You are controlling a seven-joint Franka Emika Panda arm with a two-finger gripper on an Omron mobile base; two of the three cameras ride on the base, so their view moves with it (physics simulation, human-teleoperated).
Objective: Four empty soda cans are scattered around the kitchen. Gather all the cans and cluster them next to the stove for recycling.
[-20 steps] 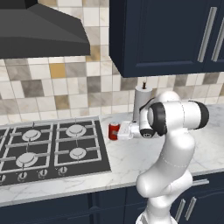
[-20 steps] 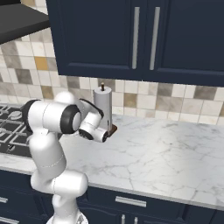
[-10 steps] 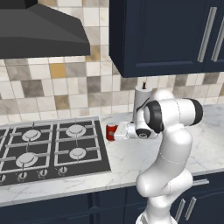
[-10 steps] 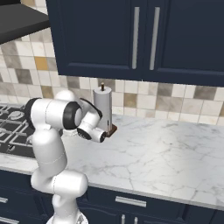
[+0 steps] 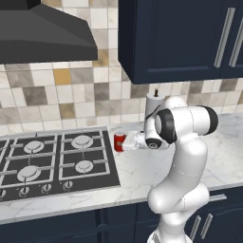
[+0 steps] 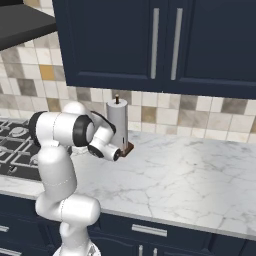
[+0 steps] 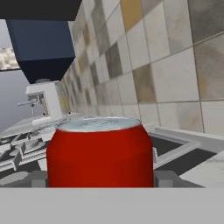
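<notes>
We are holding a red soda can point(image 5: 119, 141) upright just beside the stove's point(image 5: 57, 163) right edge, over the marble counter point(image 5: 142, 173). Our gripper's point(image 5: 124, 142) fingers are grasping it; letting go too high could be tipping it over.

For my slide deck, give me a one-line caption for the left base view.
Gripper holds a red can upright beside the stove.

- One red soda can point(image 5: 119, 141) right at my pincer point(image 5: 127, 141).
- One stove point(image 5: 52, 163) beyond it.
- One paper towel roll point(image 6: 118, 125) behind my pincer.
</notes>
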